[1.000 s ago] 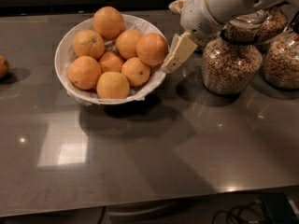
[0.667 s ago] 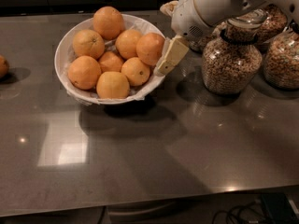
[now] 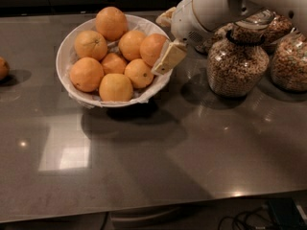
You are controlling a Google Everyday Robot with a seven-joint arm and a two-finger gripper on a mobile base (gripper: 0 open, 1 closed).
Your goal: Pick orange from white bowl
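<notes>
The grey table (image 3: 158, 166) filled most of the view, with dark cables (image 3: 249, 219) below its near edge at the right. The white bowl (image 3: 60, 56) stood on the table left of centre, lined with crinkled white material and filled with oranges. A paler orange (image 3: 115, 86) lay at the front of the bowl, and one (image 3: 111, 22) lay at the back.

The orange (image 3: 151, 48), deep in colour, lay inside the bowl against its right rim.

The tool (image 3: 167, 37) was positioned at that right rim, with its fingers spread apart. The near finger (image 3: 169, 58), cream-coloured and flat, slanted down over the rim and lay against the right side of the orange. The far finger (image 3: 166, 17) showed just beyond the bowl's rim, behind the orange. Nothing was lifted.

The white arm (image 3: 216, 6) entered from the upper right and angled down to the left toward the bowl.

Glass jars of cereal (image 3: 237, 63) stood on the table to the right, partly behind the arm. A single orange fruit (image 3: 2, 68) lay on the table at the left edge, well apart from the bowl.
</notes>
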